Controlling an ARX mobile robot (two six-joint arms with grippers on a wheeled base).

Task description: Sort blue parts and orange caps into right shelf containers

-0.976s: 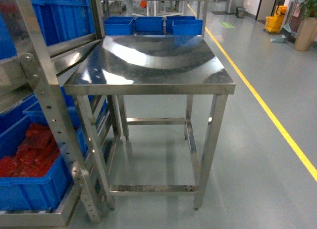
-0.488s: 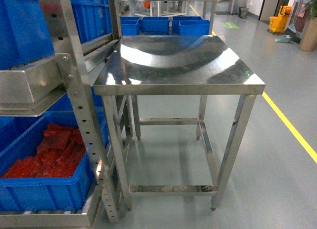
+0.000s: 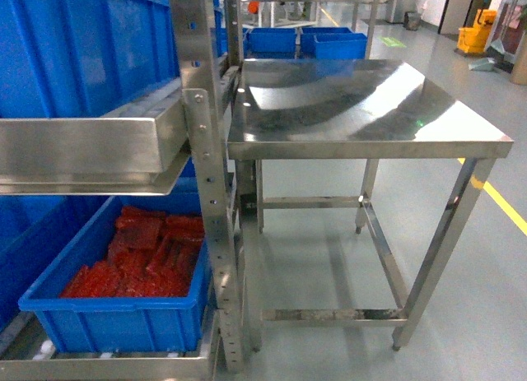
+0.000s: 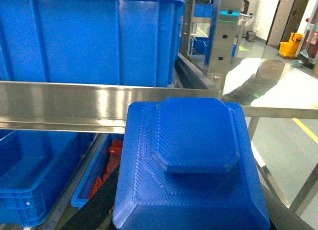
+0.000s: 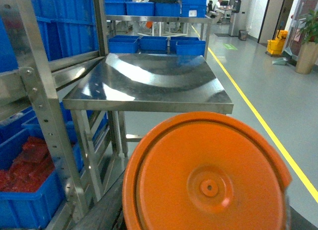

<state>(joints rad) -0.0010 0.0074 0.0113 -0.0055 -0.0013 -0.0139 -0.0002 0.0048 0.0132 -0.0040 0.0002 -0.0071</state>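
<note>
Steel shelf rack (image 3: pixel 206 151) carries large bright-blue plastic crates (image 3: pixel 82 52); bare steel table (image 3: pixel 362 101) beside; blue faceted part (image 4: pixel 191 160) and round orange cap (image 5: pixel 208 183) fill wrist views; jaws hidden, cannot tell; collision with shelf rail (image 4: pixel 74 103) risked.

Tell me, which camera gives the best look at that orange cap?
The right wrist view. The orange cap fills its lower half, showing the round face, raised rim and small centre hole. The head view shows only the steel table and shelf crates, and the left wrist view shows a blue part instead; the cap appears in neither.
</note>
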